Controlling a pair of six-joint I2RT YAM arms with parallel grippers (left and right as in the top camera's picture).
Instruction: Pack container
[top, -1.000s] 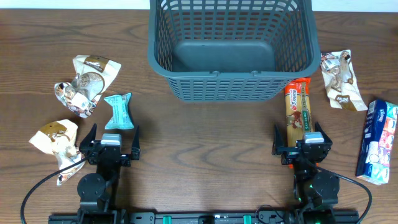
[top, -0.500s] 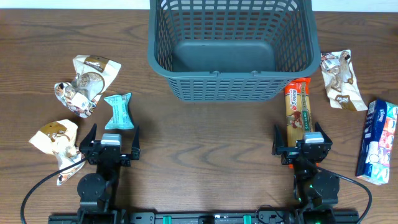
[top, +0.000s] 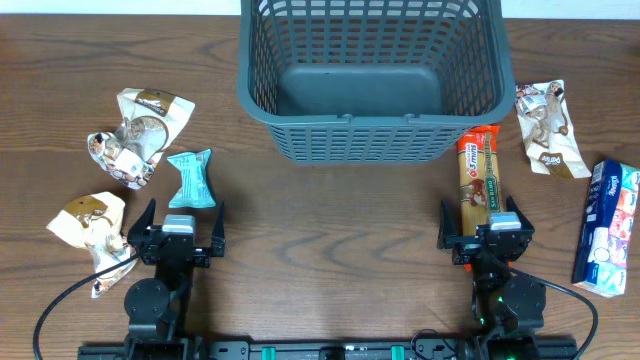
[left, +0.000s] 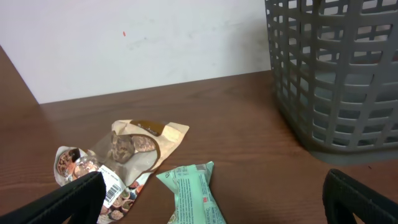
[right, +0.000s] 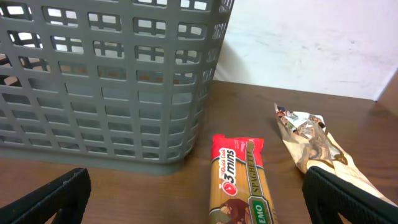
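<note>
Item 1, container (top: 360, 138): lg. dark grey-blue plastic basket, rect., lattice sides, thick rim, solid floor showing; we log it at far centre of the wooden table (top: 330, 250), upright, well ahead of both arms. Item 2, left gripper (top: 180, 218): low over near-left of table, fingers spread wide, gripping nothing; we see a teal packet and a cream pouch btwn. them from the wrist cam. Item 3, right gripper (top: 485, 224): near-right, fingers likewise parted, clamping nothing. Item 4, spaghetti packet (top: 478, 175): orange-red, long, flat on table, far end just beside the basket's front-right corner, near end well below the right fingers; it does not touch them. Item 5, teal snack packet (top: 190, 178): flat, just ahead of left gripper, apart from it. Item 6, cream pouch w/ clear window (top: 140, 130): crumpled, left of the teal packet, nuts visible through window. Item 7, second cream pouch (top: 90, 225): crumpled, just left of left gripper. Item 8, cream pouch w/ brown print (top: 545, 125): right of basket, near its side but apart. Item 9, blue-and-white pack (top: 610, 228): far right edge, lying slanted, well apart from right gripper.
</note>
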